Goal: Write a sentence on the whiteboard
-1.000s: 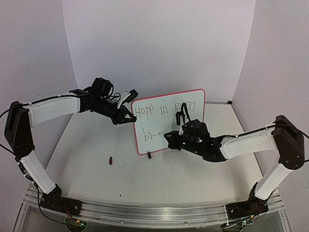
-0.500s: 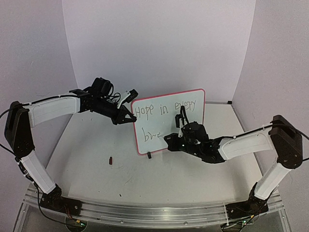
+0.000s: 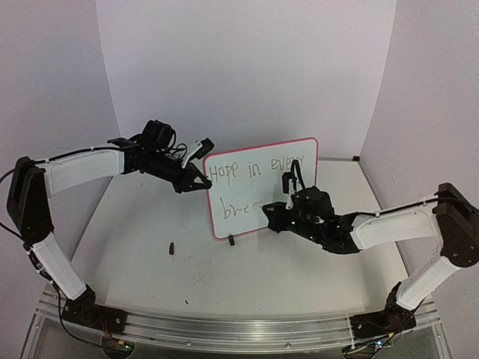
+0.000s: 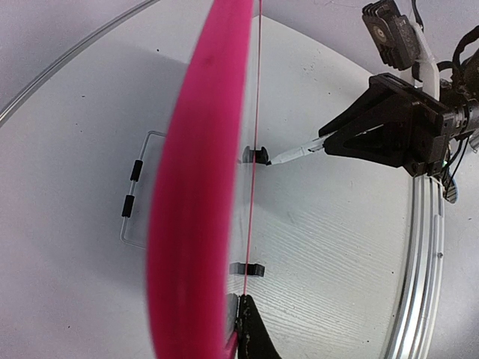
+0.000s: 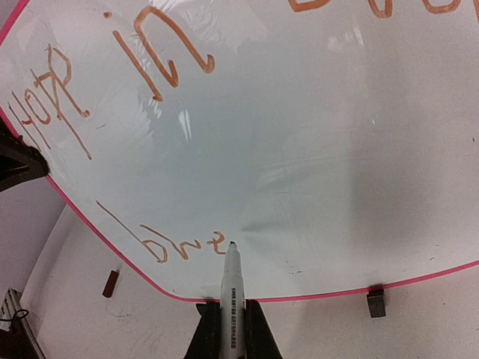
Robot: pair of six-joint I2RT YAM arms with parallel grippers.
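Whiteboard (image 3: 258,191) stood up on its small black feet toward the back of the table (image 3: 224,284), near the middle. The left gripper (image 3: 203,182) was closed tight on the board's left edge. The right gripper (image 5: 226,329) was closed on a marker (image 5: 231,288), and the marker's tip sat just off the board's face, low down. The sentence (image 3: 254,169) read "Hope in every" on the top line and "bre" below it, with the tip just after the last letter. A small dark thing (image 3: 173,247) lay on the table, left of the board and nearer the front edge.
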